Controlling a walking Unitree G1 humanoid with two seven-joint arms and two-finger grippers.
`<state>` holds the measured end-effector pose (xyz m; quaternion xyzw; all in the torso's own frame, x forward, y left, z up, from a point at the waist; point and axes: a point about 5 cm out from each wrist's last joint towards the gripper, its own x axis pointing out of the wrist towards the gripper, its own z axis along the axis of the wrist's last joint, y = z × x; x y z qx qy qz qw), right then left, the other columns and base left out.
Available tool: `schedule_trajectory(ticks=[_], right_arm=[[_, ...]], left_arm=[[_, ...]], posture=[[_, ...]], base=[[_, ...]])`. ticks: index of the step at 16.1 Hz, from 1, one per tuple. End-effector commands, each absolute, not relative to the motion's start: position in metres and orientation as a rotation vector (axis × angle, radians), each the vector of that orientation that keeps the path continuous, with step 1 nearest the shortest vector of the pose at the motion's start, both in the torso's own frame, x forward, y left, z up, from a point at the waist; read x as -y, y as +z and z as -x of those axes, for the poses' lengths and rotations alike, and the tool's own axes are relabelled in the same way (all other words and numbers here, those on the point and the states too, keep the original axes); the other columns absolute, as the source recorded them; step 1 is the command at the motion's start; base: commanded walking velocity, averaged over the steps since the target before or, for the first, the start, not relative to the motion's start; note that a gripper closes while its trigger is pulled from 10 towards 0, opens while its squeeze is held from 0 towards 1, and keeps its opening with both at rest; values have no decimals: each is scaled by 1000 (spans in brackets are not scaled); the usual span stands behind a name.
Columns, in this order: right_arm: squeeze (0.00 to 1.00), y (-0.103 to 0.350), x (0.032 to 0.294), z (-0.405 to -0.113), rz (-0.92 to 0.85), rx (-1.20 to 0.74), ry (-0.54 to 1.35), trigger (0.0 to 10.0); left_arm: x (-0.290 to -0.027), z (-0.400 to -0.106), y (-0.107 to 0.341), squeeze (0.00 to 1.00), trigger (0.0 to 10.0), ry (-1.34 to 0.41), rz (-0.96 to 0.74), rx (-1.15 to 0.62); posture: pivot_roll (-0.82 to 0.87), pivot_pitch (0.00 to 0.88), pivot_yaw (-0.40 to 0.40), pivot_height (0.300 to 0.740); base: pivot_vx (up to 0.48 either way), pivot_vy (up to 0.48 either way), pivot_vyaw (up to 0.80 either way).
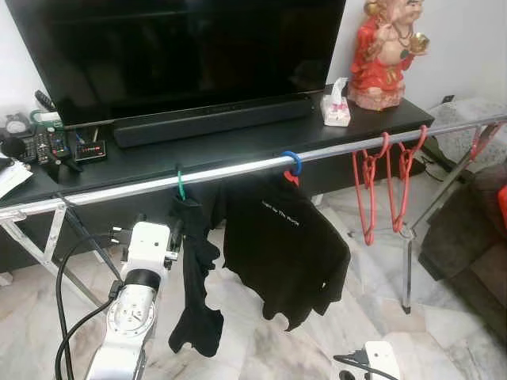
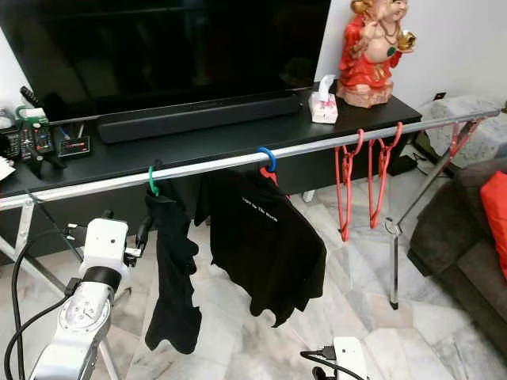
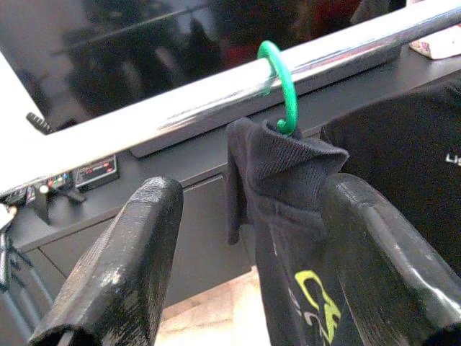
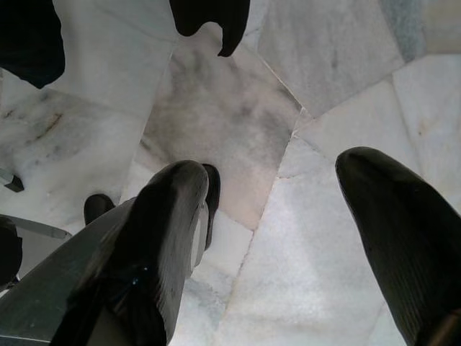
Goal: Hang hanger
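While the green hook sits over the rail: the hanger looks already hung, so the coming move would be a backing-off, not a lift.
Green hanger hook (image 3: pixel 279 86): looped over the chrome rail (image 1: pixel 238 169), carrying a dark garment (image 3: pixel 288 216) that hangs straight down.
Left gripper (image 3: pixel 245 259): fingers spread wide, just below the rail, one on each side of the garment's collar; nothing pinched.
Key relation: hook lies ahead of and above the jaws, the rail's long axis running across them.
Nearer arm: the left by far.
Right gripper (image 4: pixel 288 238): fingers apart, low over the marble floor (image 4: pixel 238 122), moving.
Neighbour: black T-shirt (image 1: pixel 281 245) on a blue hook (image 1: pixel 291 163), just beside.
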<state>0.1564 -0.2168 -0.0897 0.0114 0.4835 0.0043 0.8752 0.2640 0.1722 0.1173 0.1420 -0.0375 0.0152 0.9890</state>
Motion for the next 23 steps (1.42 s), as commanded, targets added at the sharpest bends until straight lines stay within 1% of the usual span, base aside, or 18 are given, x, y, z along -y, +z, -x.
schedule_trajectory(ticks=[1,7,8,10,14,18,20,23], right_arm=[[0,-90,219,-155,-16,-1012,5,10000],[0,-89,219,-156,9,-1008,27,10000],[0,-89,219,-156,12,-1008,29,10000],[0,-90,219,-155,-17,-1008,16,10000],[0,-90,218,-155,7,-1010,35,10000],[0,-89,218,-156,18,-1009,49,10000],[0,-89,217,-156,-2,-1010,45,10000],[0,-89,216,-157,22,-1011,73,10000]], left_arm=[[-172,-266,121,0,10000,38,-303,84],[-171,-262,119,0,10000,37,-292,57],[-171,-262,119,0,10000,39,-290,57],[-170,-264,120,0,10000,39,-286,55],[-170,-264,120,0,10000,41,-285,52],[-170,-267,121,0,10000,43,-283,50],[-170,-268,121,0,10000,49,-284,48],[-172,-269,122,0,10000,59,-282,46]], posture=[[-70,0,-48,740],[-64,0,-52,740],[-64,0,-51,740],[-64,0,-51,740],[-65,0,-48,740],[-66,0,-47,740],[-64,0,-47,740],[-61,0,-49,740]], base=[[0,-337,0],[0,-362,0],[0,-356,-538],[0,-352,291],[0,-352,0],[0,-354,633],[0,-351,0],[0,-350,0]])
